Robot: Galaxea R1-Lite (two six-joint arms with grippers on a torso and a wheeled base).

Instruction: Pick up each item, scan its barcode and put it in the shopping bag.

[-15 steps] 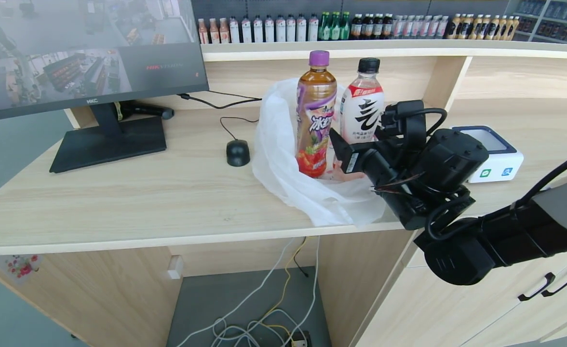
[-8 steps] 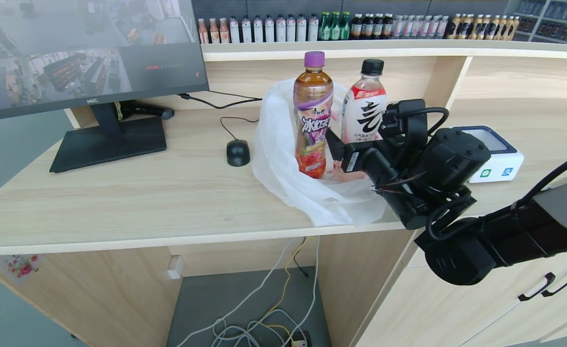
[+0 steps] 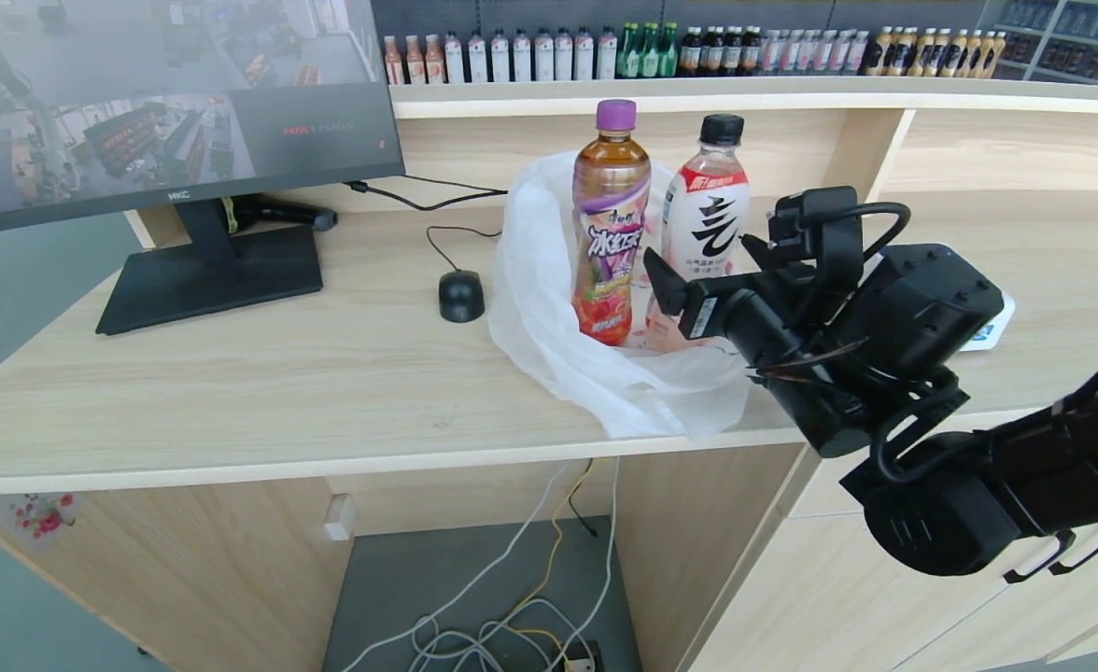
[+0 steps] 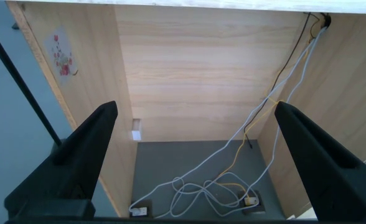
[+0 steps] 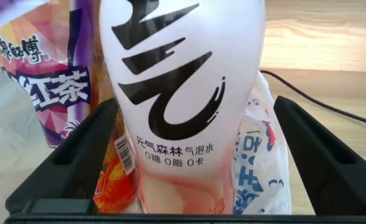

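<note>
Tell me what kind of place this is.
Probably a shop checkout counter: a row of bottled drinks lines the back, a monitor shows store camera feeds, and a shopping bag stands on it.

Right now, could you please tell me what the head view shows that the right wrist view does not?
Only the head view: the monitor, the mouse, the purple cap and the black cap. Only the right wrist view: a barcode low beside the white bottle. Both: the tea bottle, the white bottle, the shopping bag and the open right gripper, the white bottle between its fingers.
</note>
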